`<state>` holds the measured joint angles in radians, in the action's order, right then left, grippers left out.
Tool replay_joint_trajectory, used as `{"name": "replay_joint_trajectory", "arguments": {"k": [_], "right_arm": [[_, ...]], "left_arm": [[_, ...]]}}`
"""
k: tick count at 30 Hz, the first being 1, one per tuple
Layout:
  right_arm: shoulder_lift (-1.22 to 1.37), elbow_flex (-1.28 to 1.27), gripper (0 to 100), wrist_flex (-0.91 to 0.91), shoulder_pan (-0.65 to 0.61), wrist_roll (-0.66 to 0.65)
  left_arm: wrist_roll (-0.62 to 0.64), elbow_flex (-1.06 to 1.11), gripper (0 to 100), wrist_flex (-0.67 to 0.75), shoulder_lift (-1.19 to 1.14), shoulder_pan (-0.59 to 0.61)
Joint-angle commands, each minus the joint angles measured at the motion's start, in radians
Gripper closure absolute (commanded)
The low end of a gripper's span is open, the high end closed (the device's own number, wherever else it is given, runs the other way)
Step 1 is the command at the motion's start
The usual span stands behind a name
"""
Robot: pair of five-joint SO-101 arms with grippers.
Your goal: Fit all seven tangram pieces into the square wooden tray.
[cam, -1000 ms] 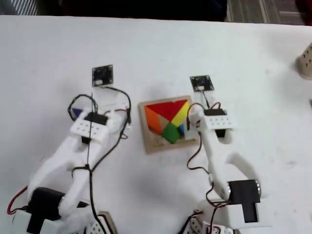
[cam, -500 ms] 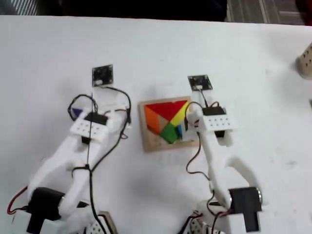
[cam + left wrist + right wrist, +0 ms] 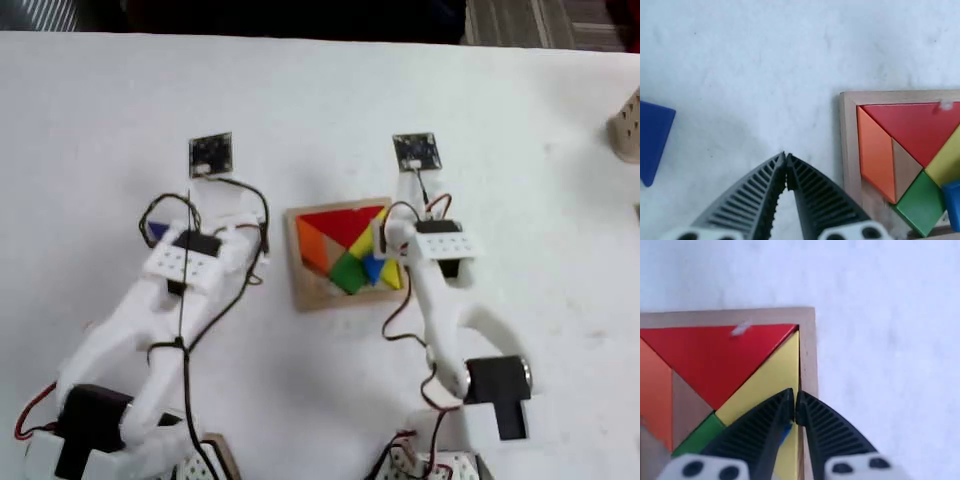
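The square wooden tray [image 3: 300,290] lies between the two arms and holds red [image 3: 340,222], orange [image 3: 312,245], green [image 3: 348,272], yellow [image 3: 370,238] and small blue [image 3: 374,268] pieces. A dark blue triangle [image 3: 155,232] lies on the table left of the left arm, also seen as the blue triangle [image 3: 652,135]. My left gripper [image 3: 785,164] is shut over bare table, between that triangle and the tray's rim [image 3: 848,145]. My right gripper [image 3: 794,399] is shut with nothing in it, over the yellow piece [image 3: 772,375] beside the tray's rim [image 3: 807,355].
A tan pegged object [image 3: 627,125] stands at the right edge of the white table. Loose cables [image 3: 250,270] from the left arm lie just left of the tray. Wide open table stretches beyond the tray.
The right arm has pushed farther out along the tray's right side. The small blue piece beside the green one shows more, with yellow now near the tray's lower right. The left arm stayed still.
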<state>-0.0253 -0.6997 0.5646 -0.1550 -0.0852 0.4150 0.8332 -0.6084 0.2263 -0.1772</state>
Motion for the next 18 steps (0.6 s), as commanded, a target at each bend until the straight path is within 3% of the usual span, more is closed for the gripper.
{"name": "replay_joint_trajectory", "arguments": {"k": [1,10,18], "right_arm": [[0.010,0.046,98.1,-0.030,0.005,-0.103],[-0.036,0.043,98.1,0.189,0.010,-0.181],[-0.068,0.038,98.1,0.268,0.013,-0.189]], "left_arm": [[-0.011,-0.009,98,0.029,0.042,0.012],[-0.012,-0.008,98,0.029,0.042,0.012],[-0.012,-0.008,98,0.029,0.042,0.012]]}}
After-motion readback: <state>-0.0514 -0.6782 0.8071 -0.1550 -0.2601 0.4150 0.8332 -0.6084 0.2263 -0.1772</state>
